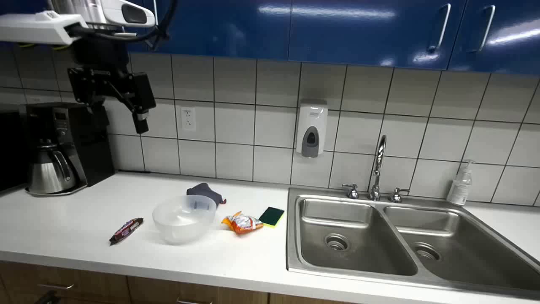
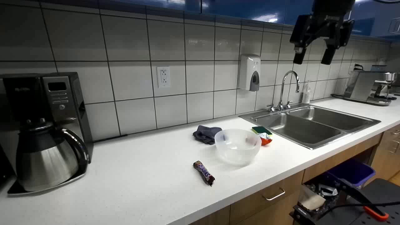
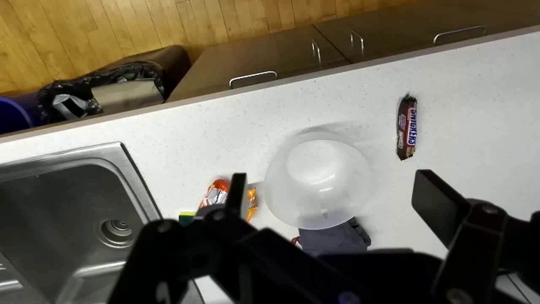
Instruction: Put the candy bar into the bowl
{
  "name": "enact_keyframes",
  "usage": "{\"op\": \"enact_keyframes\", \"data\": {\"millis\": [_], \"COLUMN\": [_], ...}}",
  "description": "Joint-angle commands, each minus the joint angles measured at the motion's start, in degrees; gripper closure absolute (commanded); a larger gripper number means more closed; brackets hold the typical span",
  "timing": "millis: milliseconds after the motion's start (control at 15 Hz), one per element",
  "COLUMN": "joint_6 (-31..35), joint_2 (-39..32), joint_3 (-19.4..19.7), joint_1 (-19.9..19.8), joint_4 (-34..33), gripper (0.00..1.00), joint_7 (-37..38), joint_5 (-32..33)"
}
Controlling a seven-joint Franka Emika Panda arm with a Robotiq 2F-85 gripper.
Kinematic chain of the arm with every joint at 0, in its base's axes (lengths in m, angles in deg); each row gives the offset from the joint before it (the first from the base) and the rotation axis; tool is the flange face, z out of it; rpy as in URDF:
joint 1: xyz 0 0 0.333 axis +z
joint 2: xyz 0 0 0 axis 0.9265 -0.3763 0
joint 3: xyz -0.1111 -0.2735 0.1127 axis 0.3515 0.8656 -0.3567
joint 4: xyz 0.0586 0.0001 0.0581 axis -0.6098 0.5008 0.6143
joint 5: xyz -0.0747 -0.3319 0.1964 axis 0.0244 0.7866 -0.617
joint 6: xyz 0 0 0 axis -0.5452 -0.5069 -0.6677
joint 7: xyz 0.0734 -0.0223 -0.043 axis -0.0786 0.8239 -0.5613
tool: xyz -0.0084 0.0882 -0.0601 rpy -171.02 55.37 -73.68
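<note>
- The step in hand looks to be the reach: the bar (image 2: 204, 173) lies on the tabletop (image 2: 140, 181), outside the bowl (image 2: 238, 148), not yet gripped.
- The end effector (image 2: 313, 57) hangs high above the tabletop, jaws wide apart, holding nothing.
- The next move likely calls for going over to the bar, lowering onto its middle and closing on its sides; after that, a lift clear of the bowl's rim and a release inside.
- The bar rests between the coffee maker (image 2: 48, 134) and the bowl, touching neither, nearer the tabletop's front edge than its back edge.
- Its long axis runs roughly from front edge to back edge, slightly askew, with the lettering along that line.
- In the wrist view the jaws stand to either side, so closing them should pinch across the bar's narrow width; little turning seems needed.
</note>
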Motion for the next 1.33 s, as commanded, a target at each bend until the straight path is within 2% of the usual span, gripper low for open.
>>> {"op": "enact_keyframes", "data": {"millis": [0, 733, 1267], "joint_6": [-0.2, -0.2, 4.1], "joint_2": [-0.1, -0.1, -7.1], "joint_3": [0.0, 0.0, -9.3], "joint_1": [0.0, 0.0, 1.2], "joint_4": [-0.1, -0.2, -1.3], "gripper": [0.00, 0.00, 0.00], "joint_7": [0.0, 0.0, 7.8], "joint_5": [0.0, 0.0, 1.3]}}
